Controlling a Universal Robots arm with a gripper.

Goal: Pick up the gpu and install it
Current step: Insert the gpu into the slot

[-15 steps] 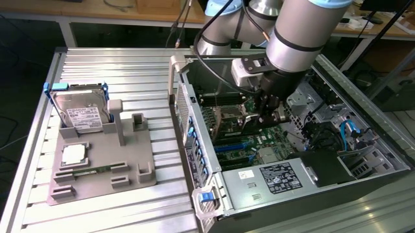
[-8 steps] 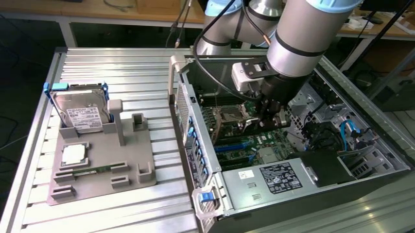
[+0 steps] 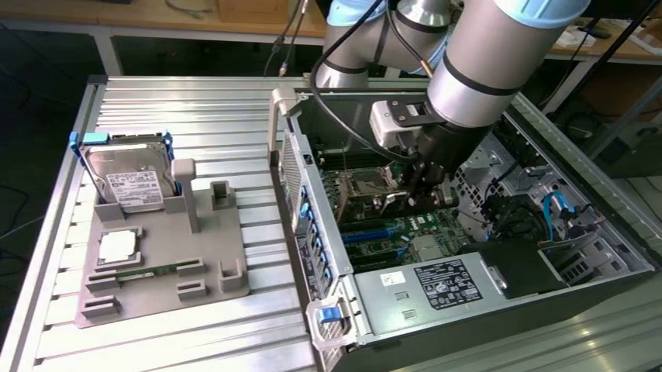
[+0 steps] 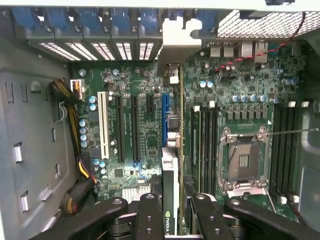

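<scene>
Up close, the gripper (image 4: 172, 220) was clamped on the gpu (image 4: 170, 170), one finger on each flat face, holding it edge-on inside the open computer case (image 3: 300, 170). The card looked thin, stiff and light but fragile, so I judged its bare edges and the silver bracket (image 4: 175, 37) the safest places to take hold, away from the components. Beyond it lay the motherboard (image 4: 145, 75). The card stood in line with the blue expansion slot (image 4: 164, 117); whether it touched, I could not tell. The case also held a power supply (image 3: 439, 283). Farther off, a grey fixture tray (image 3: 207, 263) held the hard drive (image 3: 129, 182) upright and a memory stick (image 3: 145, 271) on its long edge.
</scene>
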